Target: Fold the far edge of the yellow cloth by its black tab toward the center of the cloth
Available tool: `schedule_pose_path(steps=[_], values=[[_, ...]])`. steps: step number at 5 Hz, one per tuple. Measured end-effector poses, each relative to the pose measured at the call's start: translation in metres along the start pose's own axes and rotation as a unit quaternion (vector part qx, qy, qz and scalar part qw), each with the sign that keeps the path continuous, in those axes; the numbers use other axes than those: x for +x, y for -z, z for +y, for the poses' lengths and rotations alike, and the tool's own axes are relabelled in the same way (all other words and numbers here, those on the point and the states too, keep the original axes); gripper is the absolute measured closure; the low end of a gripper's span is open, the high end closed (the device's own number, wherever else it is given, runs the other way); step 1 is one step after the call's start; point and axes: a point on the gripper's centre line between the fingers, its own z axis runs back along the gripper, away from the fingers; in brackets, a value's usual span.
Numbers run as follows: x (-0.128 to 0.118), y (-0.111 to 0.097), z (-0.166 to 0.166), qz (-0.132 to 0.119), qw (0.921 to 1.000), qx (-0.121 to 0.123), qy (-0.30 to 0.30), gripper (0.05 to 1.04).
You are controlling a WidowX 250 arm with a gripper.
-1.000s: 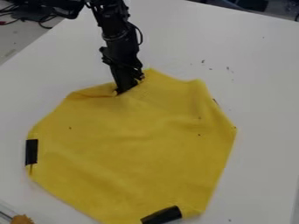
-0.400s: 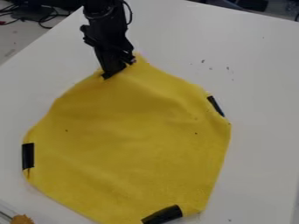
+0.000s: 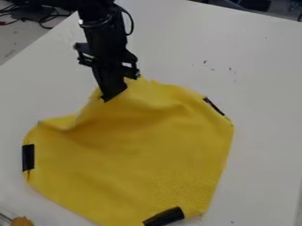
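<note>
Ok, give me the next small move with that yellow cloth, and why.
I'd ease the gripper, which seems to hold the yellow cloth by its upper edge, slightly toward the view's bottom. Folds run from the grip and the upper left edge buckles inward, while the lower part looks flatter, so carrying the edge toward the center would probably continue the fold.

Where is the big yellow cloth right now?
In the camera view, the yellow cloth is on the white table, across the middle and lower left, with its top edge at the black gripper.
</note>
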Motion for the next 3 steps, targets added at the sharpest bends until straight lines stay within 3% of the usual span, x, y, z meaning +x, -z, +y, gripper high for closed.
schedule_pose_path(steps=[1,2,3], values=[[-0.023,0.002,-0.019,-0.047,0.9987,0.002,-0.018,1.028],[-0.039,0.011,-0.034,-0.070,0.9969,0.010,-0.036,1.028],[-0.048,0.021,-0.038,-0.069,0.9964,0.003,-0.049,1.028]])
